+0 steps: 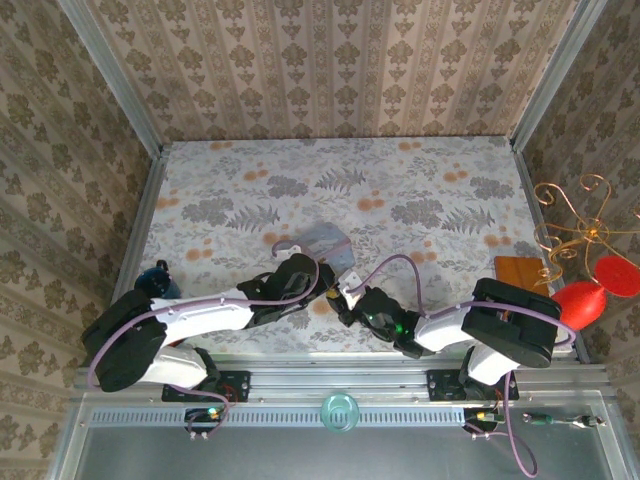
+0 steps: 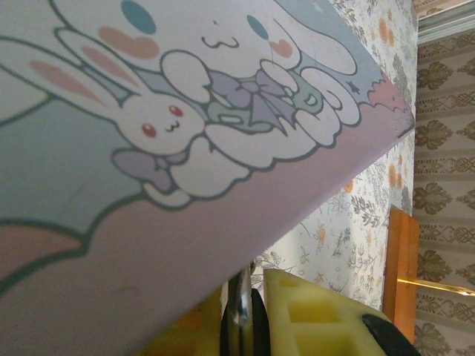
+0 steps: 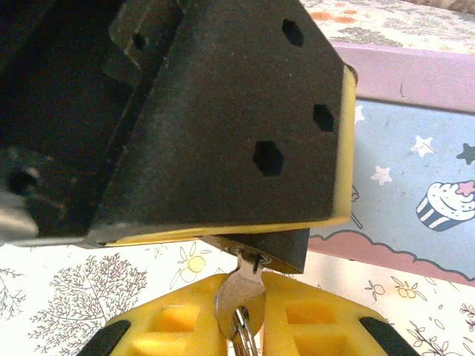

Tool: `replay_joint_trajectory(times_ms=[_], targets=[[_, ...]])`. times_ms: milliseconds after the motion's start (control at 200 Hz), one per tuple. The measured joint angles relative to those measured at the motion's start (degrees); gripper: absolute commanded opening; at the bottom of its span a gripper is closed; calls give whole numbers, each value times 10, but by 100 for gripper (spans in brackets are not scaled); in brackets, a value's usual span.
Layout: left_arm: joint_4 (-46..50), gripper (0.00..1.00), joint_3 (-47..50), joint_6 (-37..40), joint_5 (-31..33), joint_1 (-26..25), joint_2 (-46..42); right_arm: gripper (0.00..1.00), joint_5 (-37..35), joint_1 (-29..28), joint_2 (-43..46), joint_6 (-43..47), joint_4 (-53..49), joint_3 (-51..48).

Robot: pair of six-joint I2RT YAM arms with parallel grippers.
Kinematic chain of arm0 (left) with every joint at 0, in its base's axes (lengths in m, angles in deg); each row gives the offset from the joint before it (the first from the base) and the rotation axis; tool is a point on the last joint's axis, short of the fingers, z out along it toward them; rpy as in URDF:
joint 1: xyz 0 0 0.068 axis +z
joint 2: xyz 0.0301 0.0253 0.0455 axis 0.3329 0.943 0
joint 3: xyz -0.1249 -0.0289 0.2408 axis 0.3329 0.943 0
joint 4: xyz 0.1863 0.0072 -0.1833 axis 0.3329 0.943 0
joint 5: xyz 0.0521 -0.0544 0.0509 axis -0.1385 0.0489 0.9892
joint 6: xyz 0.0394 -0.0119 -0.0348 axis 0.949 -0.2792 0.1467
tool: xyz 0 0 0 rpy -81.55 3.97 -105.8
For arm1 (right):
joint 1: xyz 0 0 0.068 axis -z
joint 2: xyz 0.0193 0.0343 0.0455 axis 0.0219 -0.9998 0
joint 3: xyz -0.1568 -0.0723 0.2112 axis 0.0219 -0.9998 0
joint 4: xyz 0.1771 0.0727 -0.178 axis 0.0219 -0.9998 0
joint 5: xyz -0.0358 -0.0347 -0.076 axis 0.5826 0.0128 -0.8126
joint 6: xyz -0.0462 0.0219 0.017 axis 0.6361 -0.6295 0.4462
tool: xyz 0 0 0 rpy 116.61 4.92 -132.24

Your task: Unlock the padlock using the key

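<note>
Two arms meet low over the near middle of the floral-patterned desk (image 1: 420, 190), their tips almost touching. The left pincer (image 1: 318, 287) is pressed together on the tiny, dark-bodied metal padlock (image 3: 278, 247). One corner of the padlock juts out below the pincer's black, yellow-padded finger, and it appears to be held well off the desk, between the two arms. The right pincer (image 3: 241, 326) pinches the very small, thin, greyish metal key (image 3: 239, 291) by its head between yellow fingers (image 3: 312, 322). The blade points at the padlock and its tip sits in the keyway. A thin wire ring (image 3: 243, 332) hangs from the key's head. Just beyond the left pincer lies a blue-and-pink box printed with cartoon rabbits (image 2: 185, 126).

Handling (judged): both pieces are rigid, light and smooth, so they are liable to swivel or slip between the pads. The key is thin and may bend or ride out of the keyway if twisted off its axis. The padlock is best clamped across its flat faces, leaving the shackle free. The key is best gripped flat on its head.

Pose: the left forearm reaches right and the right forearm reaches left, both with wrists lowered. The right wrist lies roughly along the key's axis, which favours a turn by wrist roll.
</note>
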Motion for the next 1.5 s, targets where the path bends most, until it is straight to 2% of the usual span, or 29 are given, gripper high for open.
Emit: replay_joint_trajectory(times_ms=[210,400,675,860,1190,1415,1500], targets=[[-13,0,-1,-9,0,0,8,16,-49,-19,0,-71,0,0],[-30,0,-4,-11,0,-3,19,11,-79,-27,8,-166,-17,0],[-37,0,-4,-11,0,-3,23,7,-64,-29,12,-378,-21,0],[-40,0,-4,-11,0,-3,24,5,-52,-28,11,-465,3,-9],[-40,0,-4,-11,-1,-3,29,7,-41,-27,7,-496,2,-10],[-41,0,-4,-10,-2,-3,30,12,-4,-12,26,-490,-32,-5],[-37,0,-4,-8,2,-2,30,16,11,-8,32,-481,-64,7]])
